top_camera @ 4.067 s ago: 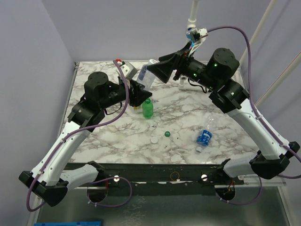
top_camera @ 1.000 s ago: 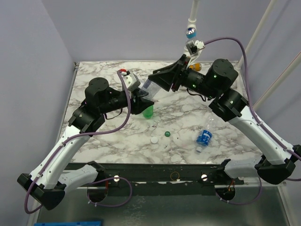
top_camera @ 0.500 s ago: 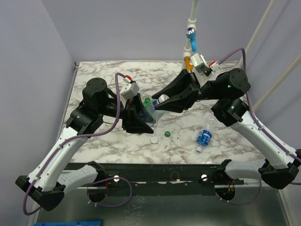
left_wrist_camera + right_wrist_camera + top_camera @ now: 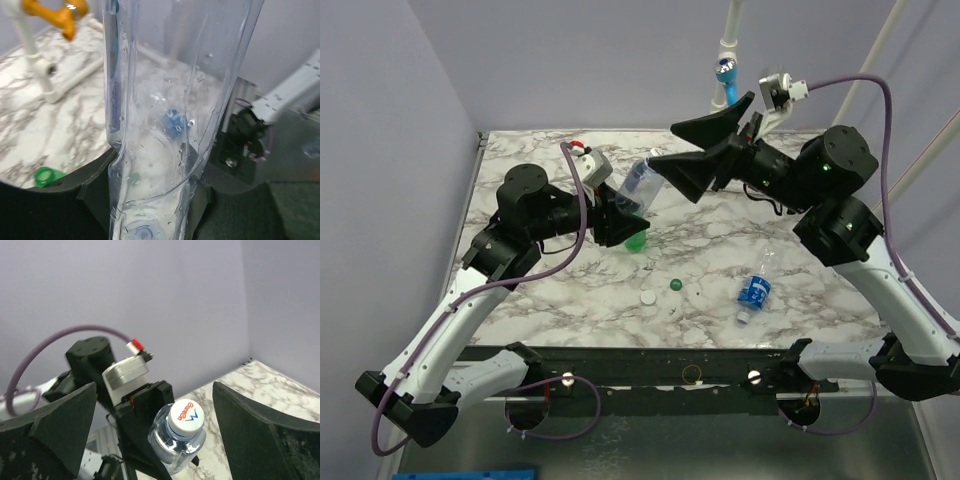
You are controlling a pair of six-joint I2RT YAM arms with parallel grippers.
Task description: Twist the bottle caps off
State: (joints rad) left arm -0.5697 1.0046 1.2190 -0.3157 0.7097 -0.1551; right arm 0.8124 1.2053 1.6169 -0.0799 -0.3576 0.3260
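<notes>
The white cap [image 4: 185, 416] with red lettering sits on the neck of a small clear bottle [image 4: 176, 442], low and centre in the right wrist view. It looks screwed on, so this bottle is not yet opened. The bottle is off the table, tilted, in the upper middle of the top view.

The left gripper [image 4: 620, 212] is clamped on the bottle's lower end. The right gripper [image 4: 154, 385] has its jaws wide apart, one to each side of the cap and touching nothing.

The main risk, as I judge it, is the bottle turning with the cap. The wall is thin and beaded with droplets in the left wrist view, and the hold is far from the neck. A twist could spin or buckle the body instead of loosening the thread.

Because the bottle leans, the right jaws may also close off-centre, catching the shoulder or knocking the neck sideways out of the left grip.

A dropped bottle could strike the green bottle [image 4: 636, 240] just below it, or scatter the loose white cap [image 4: 648, 298] and green cap [image 4: 675, 285] on the marble table [image 4: 800, 250].
</notes>
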